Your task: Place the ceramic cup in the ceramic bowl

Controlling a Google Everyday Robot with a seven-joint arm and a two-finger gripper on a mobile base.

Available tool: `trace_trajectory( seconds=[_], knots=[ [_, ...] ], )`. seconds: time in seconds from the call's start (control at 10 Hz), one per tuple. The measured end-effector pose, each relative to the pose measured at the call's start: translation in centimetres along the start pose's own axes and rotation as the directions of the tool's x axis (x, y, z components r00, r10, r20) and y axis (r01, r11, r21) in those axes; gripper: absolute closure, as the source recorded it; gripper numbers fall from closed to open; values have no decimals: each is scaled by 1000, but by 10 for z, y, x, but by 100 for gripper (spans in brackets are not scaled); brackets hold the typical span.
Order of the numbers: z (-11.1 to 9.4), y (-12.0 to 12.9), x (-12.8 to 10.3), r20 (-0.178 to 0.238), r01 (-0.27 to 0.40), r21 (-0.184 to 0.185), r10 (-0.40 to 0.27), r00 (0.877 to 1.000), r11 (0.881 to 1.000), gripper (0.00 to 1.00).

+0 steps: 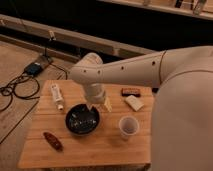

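Observation:
The ceramic cup [128, 126] is small, white and handleless. It stands upright on the wooden table [105, 147], right of centre. The ceramic bowl [82, 120] is round, shallow and glossy black. It sits just left of the cup, a short gap apart, with nothing in it. My gripper [101, 105] hangs from the white arm well above the bowl's far right rim, behind and to the left of the cup. It touches neither. The wrist hides most of it.
A white printed tube [57, 96] lies at the table's left. A brown oblong object [51, 141] lies near the front left. A dark bar [131, 91] and a white packet [134, 103] lie behind the cup. Cables and a small device [35, 68] are on the floor at left.

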Motion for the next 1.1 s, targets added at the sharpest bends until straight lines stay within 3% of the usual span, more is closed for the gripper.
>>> trace_trajectory(
  seconds=[0.6, 0.8, 1.0, 1.1],
  knots=[
    [0, -4, 1, 4, -3, -9, 3, 1000, 1000, 35],
    [-2, -21, 4, 35, -5, -71, 8, 999, 997, 35],
    [-9, -46, 11, 92, 7, -167, 8, 996, 986, 35],
    [-10, -49, 13, 102, 12, -186, 7, 995, 982, 35]
  ],
)
